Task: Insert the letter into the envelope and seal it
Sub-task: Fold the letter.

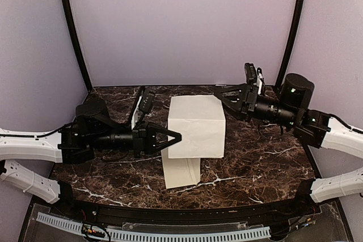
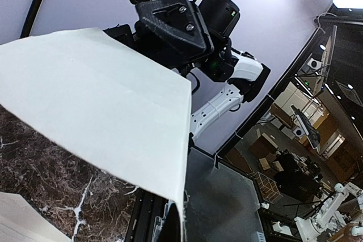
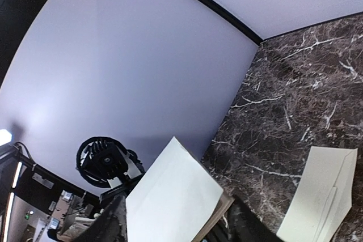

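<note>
The letter [image 1: 195, 126], a wide cream sheet, hangs above the marble table. My left gripper [image 1: 179, 137] is shut on its near left corner. In the left wrist view the letter [image 2: 102, 106] runs, its broad face in view, down into that gripper [image 2: 182, 225]. My right gripper [image 1: 218, 94] is at the letter's far right corner. In the right wrist view that gripper [image 3: 178, 228] has its fingers [image 3: 113, 225] spread wide, with the letter [image 3: 170, 196] between them. The envelope [image 1: 181, 172] lies flat on the table, its far part hidden under the letter. It also shows in the right wrist view [image 3: 320, 194].
The dark marble table [image 1: 261, 157] is enclosed by pale purple walls [image 1: 181, 21] at the back and sides. A black rail and a white cable strip [image 1: 153, 232] run along the near edge. The right arm [image 2: 181, 21] faces the left wrist camera.
</note>
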Robot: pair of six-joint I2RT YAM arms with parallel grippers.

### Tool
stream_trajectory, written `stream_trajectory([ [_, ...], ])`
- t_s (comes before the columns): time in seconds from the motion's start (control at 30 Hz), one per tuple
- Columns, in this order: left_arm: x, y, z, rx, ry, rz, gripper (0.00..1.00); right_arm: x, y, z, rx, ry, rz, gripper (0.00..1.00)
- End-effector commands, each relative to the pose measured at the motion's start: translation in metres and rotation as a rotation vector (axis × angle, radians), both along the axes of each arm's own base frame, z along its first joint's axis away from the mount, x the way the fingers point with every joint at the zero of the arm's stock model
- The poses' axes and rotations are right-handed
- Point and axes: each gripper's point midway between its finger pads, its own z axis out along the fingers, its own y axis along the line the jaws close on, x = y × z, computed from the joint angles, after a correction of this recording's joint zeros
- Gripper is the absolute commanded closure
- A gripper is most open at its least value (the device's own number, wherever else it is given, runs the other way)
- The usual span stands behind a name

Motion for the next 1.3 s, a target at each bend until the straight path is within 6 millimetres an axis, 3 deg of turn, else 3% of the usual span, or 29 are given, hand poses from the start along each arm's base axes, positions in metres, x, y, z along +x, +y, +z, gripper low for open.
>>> stream_trajectory([
  [0.0,0.003,0.003,-0.002,0.071,-0.022,0.029,1.00,0.010,-0.023,0.005,-0.154,-0.116,-0.112,0.26],
  [0.13,0.003,0.000,-0.008,0.111,-0.006,0.016,1.00,0.007,-0.040,0.013,-0.253,-0.224,-0.150,0.10],
  [0.27,0.003,-0.004,-0.008,0.124,0.023,-0.004,1.00,-0.006,-0.045,0.028,-0.309,-0.341,-0.101,0.06],
  [0.43,-0.005,-0.011,-0.003,0.121,0.025,-0.082,1.00,-0.042,-0.020,0.035,-0.307,-0.448,0.170,0.16],
  [0.57,-0.009,-0.018,-0.004,0.157,0.030,-0.136,1.00,-0.060,0.004,0.017,-0.330,-0.424,0.348,0.23],
  [0.77,-0.014,-0.023,-0.002,0.163,0.041,-0.178,1.00,-0.087,0.032,-0.006,-0.378,-0.419,0.489,0.53],
  [0.87,-0.016,-0.023,-0.001,0.157,0.053,-0.191,1.00,-0.092,0.037,-0.014,-0.383,-0.404,0.520,0.60],
  [1.27,-0.021,-0.026,-0.003,0.167,0.060,-0.237,1.00,-0.107,0.035,-0.022,-0.347,-0.374,0.581,0.69],
])
